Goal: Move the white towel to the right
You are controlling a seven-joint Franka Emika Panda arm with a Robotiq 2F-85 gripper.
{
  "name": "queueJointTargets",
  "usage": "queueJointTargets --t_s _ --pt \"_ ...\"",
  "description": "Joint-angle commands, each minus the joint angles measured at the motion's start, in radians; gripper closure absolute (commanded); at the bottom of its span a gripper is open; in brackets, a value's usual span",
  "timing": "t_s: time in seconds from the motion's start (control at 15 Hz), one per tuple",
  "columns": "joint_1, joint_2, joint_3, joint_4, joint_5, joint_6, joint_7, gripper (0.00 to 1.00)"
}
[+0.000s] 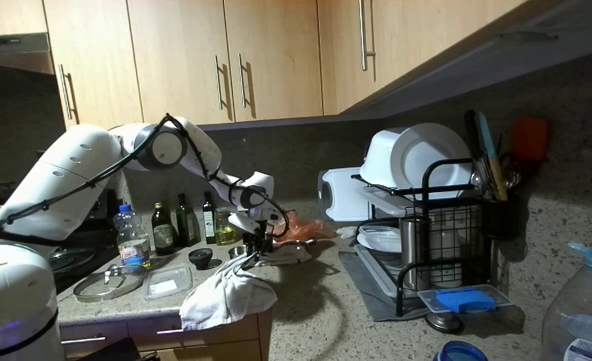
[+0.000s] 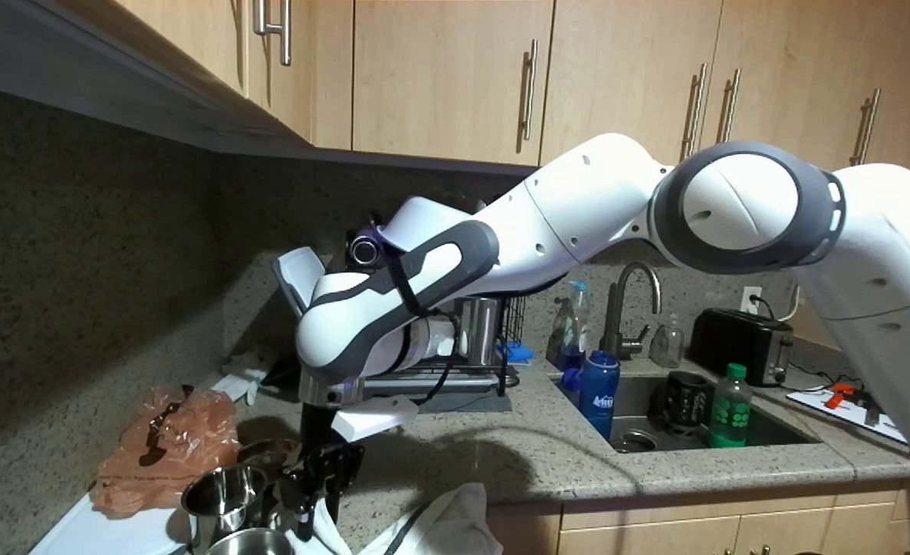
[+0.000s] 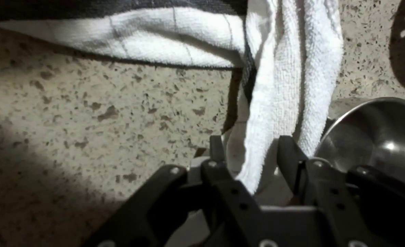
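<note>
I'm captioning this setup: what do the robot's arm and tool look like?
The arm is white with rounded segments and dark grey bands at some joints; a black cable runs along it. The tool is black, with two slim fingers and silvery round screw heads.

A white plate (image 1: 433, 158) stands on edge in the black dish rack (image 1: 433, 190)

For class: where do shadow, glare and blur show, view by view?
Wrist view: a glare spot inside the metal container, deep shadow at lower left, the gripper slightly blurry. In an exterior view: a curved shadow across the counter. In both exterior views: the arm brightly lit, the wall beneath the cabinets dim.
</note>
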Motion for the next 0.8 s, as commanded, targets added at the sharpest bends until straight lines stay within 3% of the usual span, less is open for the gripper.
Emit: queueJointTargets --t_s 0.0,0.13,0.2,0.73 --pt "0.008 0.013 -0.005 0.031 -0.019 -0.015 0.03 0.84" --pt "0.006 0.011 -0.004 0.028 -0.016 -0.008 0.029 0.98" --pt "0.006 0.009 -0.003 0.026 -0.015 -0.006 0.027 1.0" --pt "-0.003 -0.097 0.013 -0.069 0.02 0.103 0.039 0.99"
